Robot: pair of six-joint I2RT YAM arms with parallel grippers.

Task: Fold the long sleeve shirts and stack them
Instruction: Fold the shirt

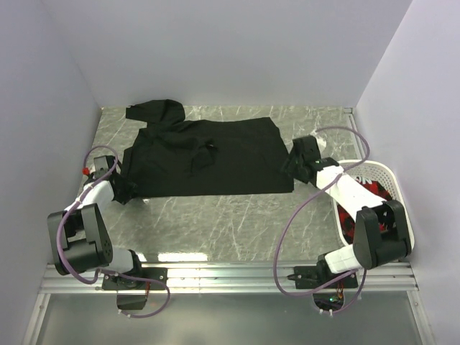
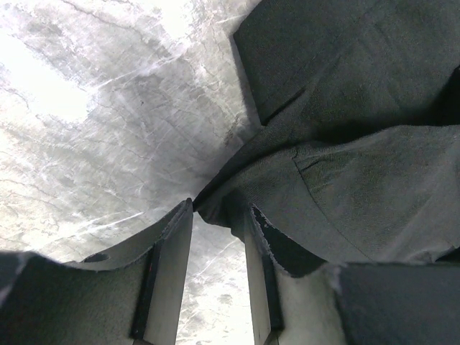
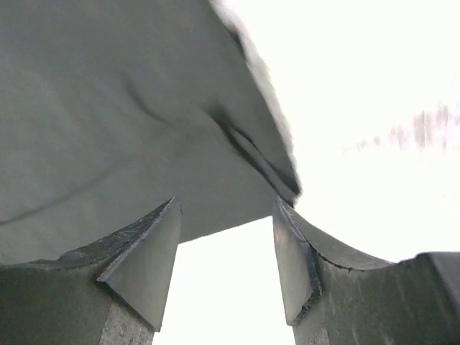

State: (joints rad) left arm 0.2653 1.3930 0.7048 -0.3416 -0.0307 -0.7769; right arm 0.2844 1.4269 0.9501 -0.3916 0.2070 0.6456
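Two open, empty tools, left gripper (image 2: 218, 208) and right gripper (image 3: 224, 205), sit at edges of the black shirt (image 1: 215, 154); a shallow close would probably catch one layer, dragging it crooked.

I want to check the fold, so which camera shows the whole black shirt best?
Top external: the black shirt lies spread across the table. Left wrist shows only a bunched corner; right wrist, one edge.
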